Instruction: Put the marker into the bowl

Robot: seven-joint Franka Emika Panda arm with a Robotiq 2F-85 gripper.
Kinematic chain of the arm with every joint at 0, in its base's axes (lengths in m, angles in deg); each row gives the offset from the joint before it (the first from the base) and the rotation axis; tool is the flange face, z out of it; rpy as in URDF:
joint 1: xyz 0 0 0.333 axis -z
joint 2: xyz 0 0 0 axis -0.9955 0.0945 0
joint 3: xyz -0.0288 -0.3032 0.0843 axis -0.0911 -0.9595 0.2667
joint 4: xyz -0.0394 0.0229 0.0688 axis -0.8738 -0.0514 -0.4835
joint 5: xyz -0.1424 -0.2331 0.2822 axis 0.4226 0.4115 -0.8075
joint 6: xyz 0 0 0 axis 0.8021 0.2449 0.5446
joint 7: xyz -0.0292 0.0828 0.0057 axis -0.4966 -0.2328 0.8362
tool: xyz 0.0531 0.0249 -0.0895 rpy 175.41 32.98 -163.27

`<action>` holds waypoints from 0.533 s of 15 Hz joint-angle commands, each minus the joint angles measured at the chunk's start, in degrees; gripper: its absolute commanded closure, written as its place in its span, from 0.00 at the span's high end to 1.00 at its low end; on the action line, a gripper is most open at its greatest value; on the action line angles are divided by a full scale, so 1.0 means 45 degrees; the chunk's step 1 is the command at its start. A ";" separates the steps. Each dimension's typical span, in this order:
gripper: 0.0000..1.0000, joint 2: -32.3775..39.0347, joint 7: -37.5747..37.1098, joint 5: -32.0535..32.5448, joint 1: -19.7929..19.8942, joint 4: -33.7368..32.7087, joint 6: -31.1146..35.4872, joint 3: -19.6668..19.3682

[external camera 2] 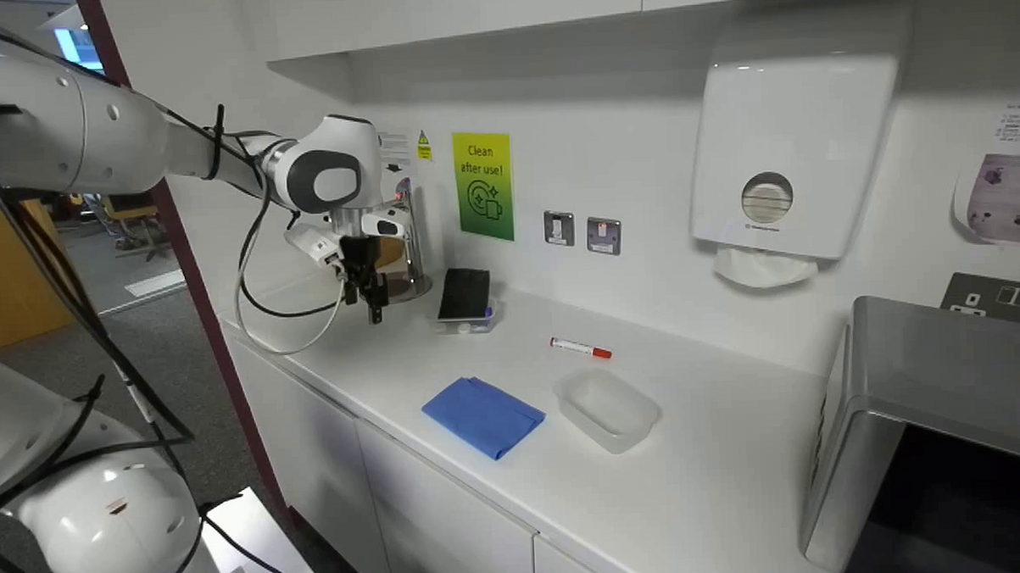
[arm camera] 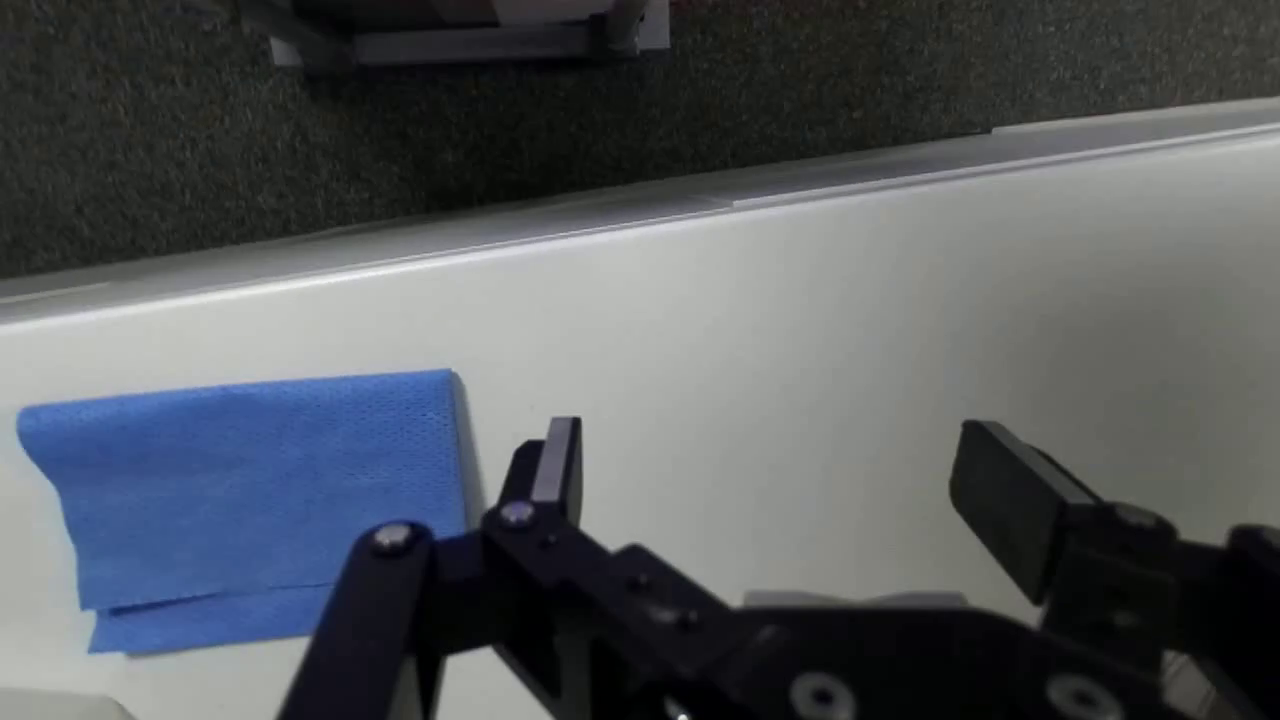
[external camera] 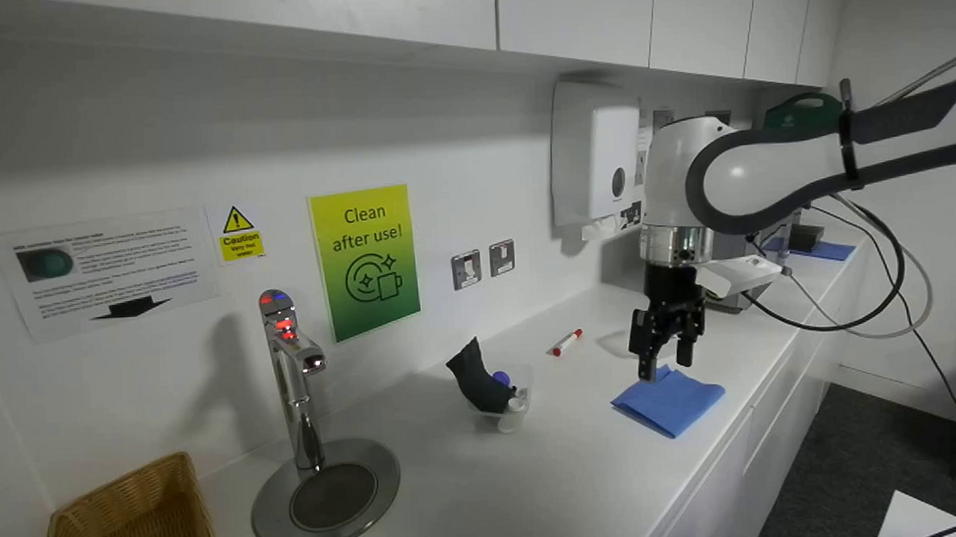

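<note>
The marker (external camera: 567, 342) has a white body and red ends. It lies flat on the counter near the wall and also shows in an exterior view (external camera 2: 580, 348); it is out of the wrist view. The bowl is a translucent, rectangular plastic tub (external camera 2: 609, 412) on the counter, beside the marker. In an exterior view the tub (external camera: 613, 345) is faint and partly hidden behind my gripper. My gripper (external camera: 666, 363) hangs above the counter, apart from marker and tub. It also shows in an exterior view (external camera 2: 365, 308). In the wrist view its fingers (arm camera: 770, 460) are wide apart with nothing between them.
A folded blue cloth (external camera 2: 485, 416) lies near the counter's front edge, also in the wrist view (arm camera: 250, 490). A clear container with a black item (external camera: 483, 385) stands near the tap (external camera: 293, 381). A wicker basket (external camera: 130, 518), microwave (external camera 2: 946, 373) and towel dispenser (external camera 2: 797, 132) are around.
</note>
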 commanded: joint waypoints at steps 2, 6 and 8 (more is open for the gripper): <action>1.00 0.0698 -0.1987 -0.0250 0.0964 -0.0283 0.0397 -0.0145; 1.00 0.1056 -0.3785 -0.0164 0.1721 -0.0301 0.0812 -0.0344; 1.00 0.1138 -0.4682 -0.0096 0.2095 -0.0338 0.0946 -0.0472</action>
